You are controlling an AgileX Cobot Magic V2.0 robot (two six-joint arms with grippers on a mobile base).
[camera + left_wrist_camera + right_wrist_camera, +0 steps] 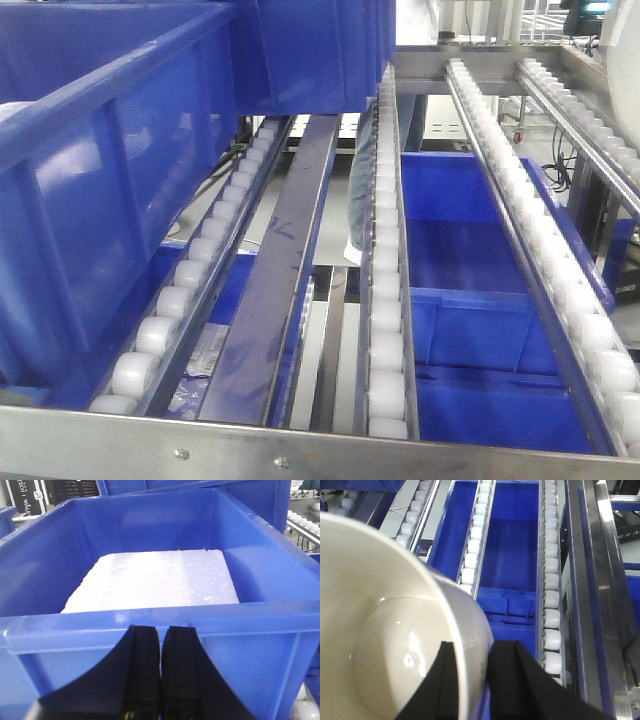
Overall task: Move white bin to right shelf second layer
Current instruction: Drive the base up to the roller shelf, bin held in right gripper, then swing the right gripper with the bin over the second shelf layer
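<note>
Glossy cream-white plastic is being pinched at the rim of the white bin (395,645) by the right gripper (472,680), one black finger being placed inside the smooth, rounded wall and the other outside it. The bin is being held above the right shelf second layer (551,605), where sloping lanes of small white rollers are being carried between stainless steel rails, with a blue crate (512,565) showing beneath them. The left gripper (161,675) is being kept with its matte black jaws pressed together on nothing, just before the thick rim of a second blue crate (260,580), in which a rough white foam slab (155,580) is lying flat.
</note>
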